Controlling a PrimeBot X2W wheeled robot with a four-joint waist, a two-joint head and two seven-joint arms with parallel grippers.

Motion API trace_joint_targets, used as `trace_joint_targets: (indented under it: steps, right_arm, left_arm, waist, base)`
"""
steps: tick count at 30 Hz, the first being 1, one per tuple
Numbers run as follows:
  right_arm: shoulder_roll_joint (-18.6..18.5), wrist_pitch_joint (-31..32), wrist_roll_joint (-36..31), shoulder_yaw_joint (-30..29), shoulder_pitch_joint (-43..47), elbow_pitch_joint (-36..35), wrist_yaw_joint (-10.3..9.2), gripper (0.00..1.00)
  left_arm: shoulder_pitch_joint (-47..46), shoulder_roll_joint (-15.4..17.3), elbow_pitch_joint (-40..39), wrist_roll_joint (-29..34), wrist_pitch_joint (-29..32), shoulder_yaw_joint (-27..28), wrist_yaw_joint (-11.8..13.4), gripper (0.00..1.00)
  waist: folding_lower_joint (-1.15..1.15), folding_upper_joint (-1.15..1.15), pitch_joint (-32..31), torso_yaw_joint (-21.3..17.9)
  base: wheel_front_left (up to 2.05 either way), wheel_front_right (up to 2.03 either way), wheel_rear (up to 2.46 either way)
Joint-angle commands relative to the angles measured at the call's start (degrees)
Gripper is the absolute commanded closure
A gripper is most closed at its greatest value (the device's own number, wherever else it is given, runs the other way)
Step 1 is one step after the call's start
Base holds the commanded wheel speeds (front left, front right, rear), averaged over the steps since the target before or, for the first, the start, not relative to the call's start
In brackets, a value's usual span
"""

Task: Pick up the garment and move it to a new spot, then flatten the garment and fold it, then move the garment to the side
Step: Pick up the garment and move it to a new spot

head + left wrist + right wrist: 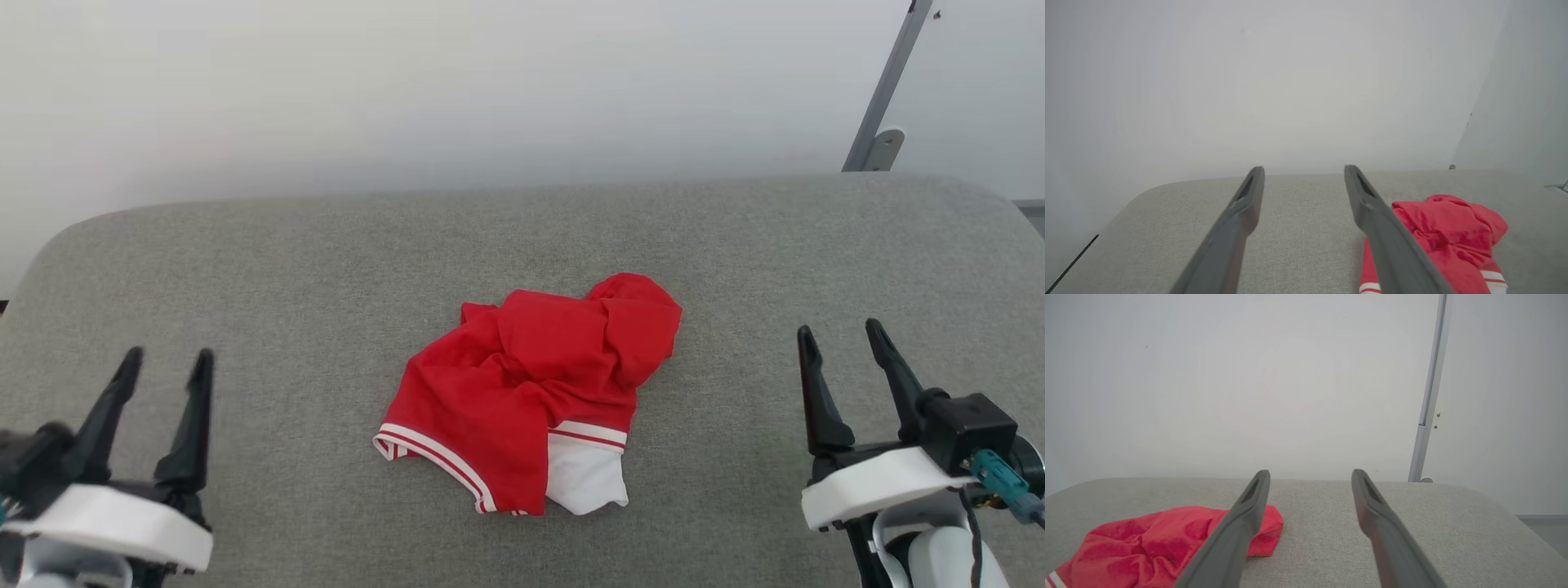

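Plainly, the garment (531,392) was seen crumpled in a heap near the middle of the grey padded surface (245,261), touched by neither gripper. One white cuff (584,478) was turned out at the heap's 5 o'clock edge, and a striped hem (433,457) was shown at 7 o'clock. The left gripper (168,354) was held well apart from the cloth at 9 o'clock, fingers spread and empty. The right gripper (841,327) was held at 3 o'clock, likewise spread and empty. A metal pole (886,90) was seen at 1 o'clock against the pale wall (408,82).
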Motion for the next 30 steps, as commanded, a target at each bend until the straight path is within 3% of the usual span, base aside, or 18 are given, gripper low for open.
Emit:
trace_joint_targets:
  steps: [1, 11, 20, 30]
  right_arm:
    - [-0.01, -0.36, -0.32, -0.39, 0.63, -0.22, -0.04, 0.00]
    - [-0.01, -1.63, 0.11, -2.58, 2.83, -0.48, -0.04, 0.00]
    - [-0.01, -2.28, 0.77, -2.92, 3.92, -0.75, -0.03, 0.00]
    - [-0.01, -2.41, 1.38, -2.94, 4.47, -0.70, -0.04, 0.00]
  left_arm:
    - [2.48, -1.50, -0.60, 1.55, -0.35, 2.53, -0.45, 0.00]
    - [11.53, -10.63, -0.75, 7.42, -0.34, 15.49, -7.35, 0.00]
    - [13.94, -17.88, 1.55, 10.91, -0.35, 21.91, -13.98, 0.00]
    - [13.36, -23.95, 4.31, 14.55, -0.35, 25.57, -17.09, 0.00]
  waist:
    - [0.00, 0.00, -0.17, 0.13]
    - [0.00, 0.00, -0.51, 0.15]
    - [0.00, 0.00, -0.43, 0.40]
    - [0.00, 0.00, -0.41, 0.85]
  base:
    - [0.00, 0.00, 0.00]
    - [0.00, 0.00, 0.00]
    - [0.00, 0.00, 0.00]
    - [0.00, 0.00, 0.00]
